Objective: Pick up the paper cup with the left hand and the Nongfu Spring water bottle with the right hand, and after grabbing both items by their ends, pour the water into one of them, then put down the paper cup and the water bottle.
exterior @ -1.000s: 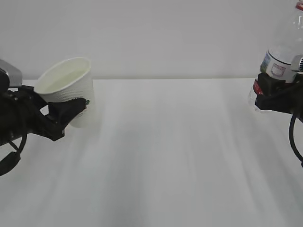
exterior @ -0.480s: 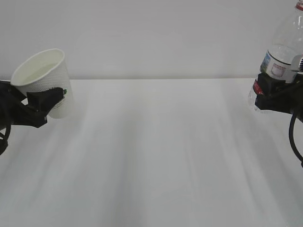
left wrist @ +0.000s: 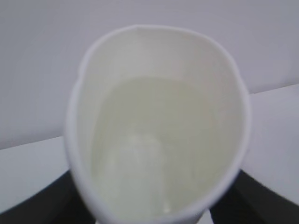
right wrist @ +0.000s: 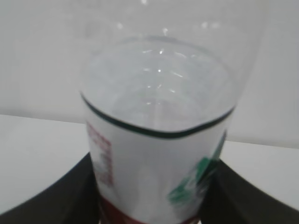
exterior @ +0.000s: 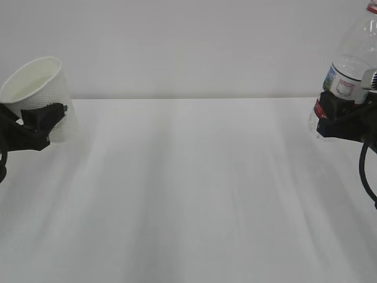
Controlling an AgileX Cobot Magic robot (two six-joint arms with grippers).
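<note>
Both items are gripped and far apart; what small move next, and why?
Probably set the paper cup straight down on the table: the left hand holds it tilted at the far left edge, liquid already inside, away from the bottle.

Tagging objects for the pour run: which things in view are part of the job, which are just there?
Job:
- paper cup, tilted, in left tool
- water bottle, in right tool

Just there:
- white table
- plain wall

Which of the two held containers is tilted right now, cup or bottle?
The paper cup in the left gripper leans, mouth toward the camera. The water bottle in the right gripper stands roughly upright.
</note>
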